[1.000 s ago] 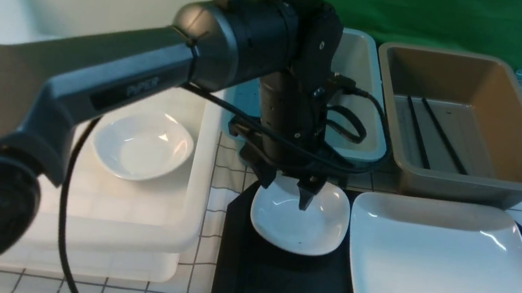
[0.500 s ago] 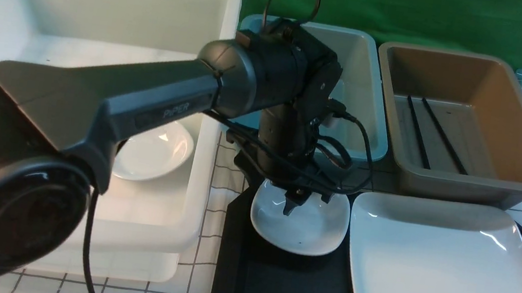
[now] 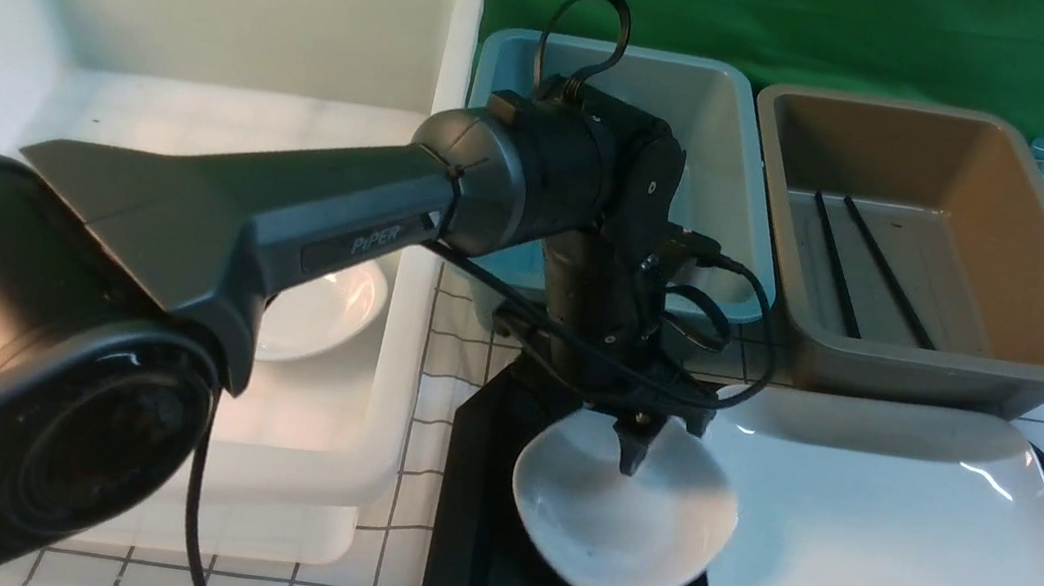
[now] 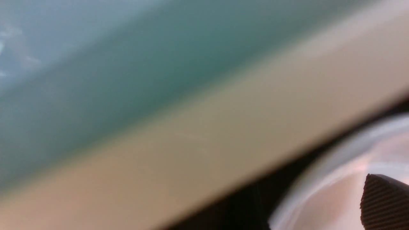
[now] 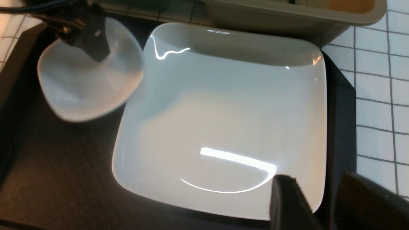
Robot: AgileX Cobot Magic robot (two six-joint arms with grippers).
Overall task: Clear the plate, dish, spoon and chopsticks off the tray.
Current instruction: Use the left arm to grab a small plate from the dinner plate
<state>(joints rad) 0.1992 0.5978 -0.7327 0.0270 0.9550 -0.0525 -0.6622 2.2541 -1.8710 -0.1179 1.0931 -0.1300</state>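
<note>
- Your left gripper has its jaws apart. One finger reaches down inside the dish at its far rim, and no pinch on that rim shows.
- The dish is at 11 o'clock on the tray. It looks tipped, with its right edge overlapping the left rim of the plate.
- From that gripper the dish spreads toward 6 o'clock. It is squarish, so you have no long axis to match.
- The white bin lies at 9 o'clock, so your left arm is nearer.
- Your right gripper hovers open and empty over the plate's near corner.
- The chopsticks lie in the brown bin at 1 o'clock.
</note>
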